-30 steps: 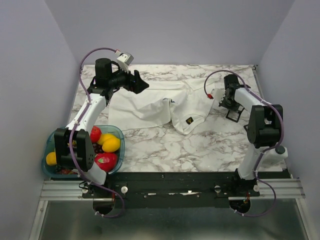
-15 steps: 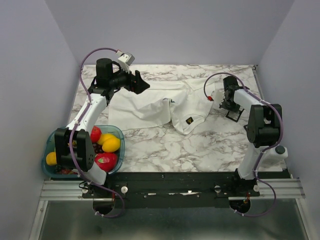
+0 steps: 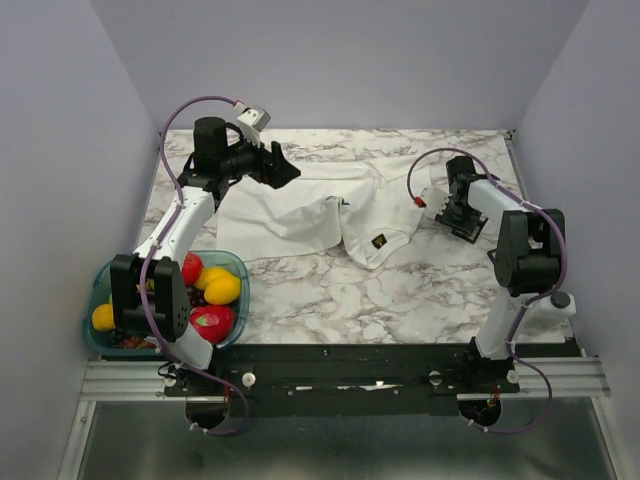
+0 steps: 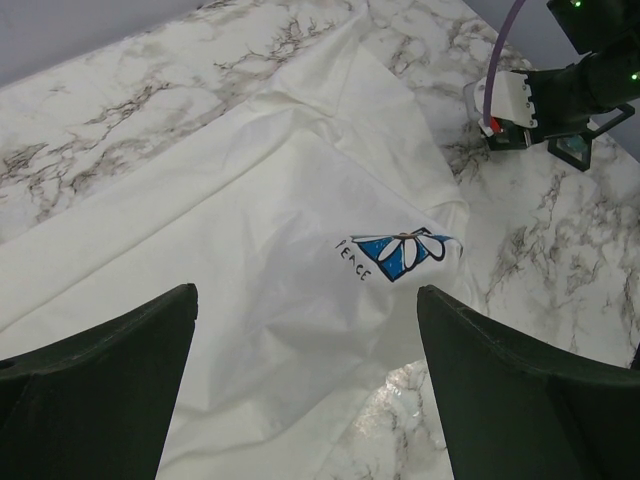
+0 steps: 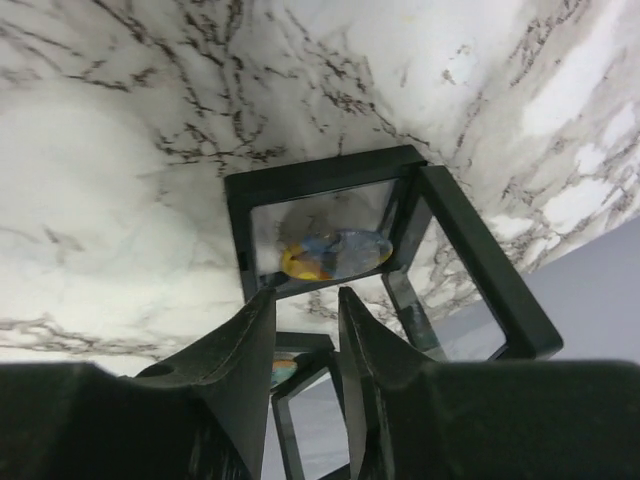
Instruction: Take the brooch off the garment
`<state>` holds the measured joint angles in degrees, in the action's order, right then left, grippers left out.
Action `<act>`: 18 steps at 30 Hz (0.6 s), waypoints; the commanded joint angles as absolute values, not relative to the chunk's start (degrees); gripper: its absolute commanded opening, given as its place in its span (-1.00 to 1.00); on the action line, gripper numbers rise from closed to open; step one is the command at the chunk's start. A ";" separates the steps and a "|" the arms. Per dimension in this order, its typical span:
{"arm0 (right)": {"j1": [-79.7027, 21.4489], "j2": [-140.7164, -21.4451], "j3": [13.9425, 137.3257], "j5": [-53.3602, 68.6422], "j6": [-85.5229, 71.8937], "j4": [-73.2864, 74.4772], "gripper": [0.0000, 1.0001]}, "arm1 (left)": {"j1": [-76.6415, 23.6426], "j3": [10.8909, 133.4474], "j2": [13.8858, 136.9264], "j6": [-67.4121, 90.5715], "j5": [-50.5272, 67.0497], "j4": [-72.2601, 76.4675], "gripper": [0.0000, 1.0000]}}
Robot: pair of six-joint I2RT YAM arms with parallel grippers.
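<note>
- A bowl (image 3: 228,255) of fruit sits at the near left of the worktop (image 3: 330,290).
- The white shirt (image 3: 290,215) lies spread across the middle, with a small dark logo (image 3: 379,241) by its near edge.
- The right pincer (image 5: 308,310) is nearly closed and holds nothing. It is just above a black frame (image 5: 320,167) to the right of the shirt.
- The brooch (image 4: 405,250) is inside the black frame.
- The left pincer (image 4: 305,300) is spread wide and holds nothing. It is above the shirt.

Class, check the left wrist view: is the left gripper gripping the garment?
No: the left gripper is wide open, its fingers pinching no part of the garment.
</note>
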<state>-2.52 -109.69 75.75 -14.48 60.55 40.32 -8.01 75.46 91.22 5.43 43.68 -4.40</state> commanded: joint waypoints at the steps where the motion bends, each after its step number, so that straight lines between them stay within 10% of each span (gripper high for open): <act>1: -2.37 -106.09 77.34 -7.23 57.92 46.49 -0.13 | -8.52 75.85 91.93 5.10 44.56 -4.04 0.97; 11: -2.37 -104.15 98.41 22.56 43.20 59.24 0.20 | -8.61 79.27 92.90 2.21 40.19 -6.06 0.97; 14: -2.37 -102.57 106.59 29.94 31.26 53.10 0.99 | -8.26 82.78 93.95 0.53 34.13 -8.35 0.97; 18: -2.37 -100.81 110.12 23.93 7.43 35.55 1.00 | -6.77 85.95 95.36 0.26 29.99 -9.05 0.97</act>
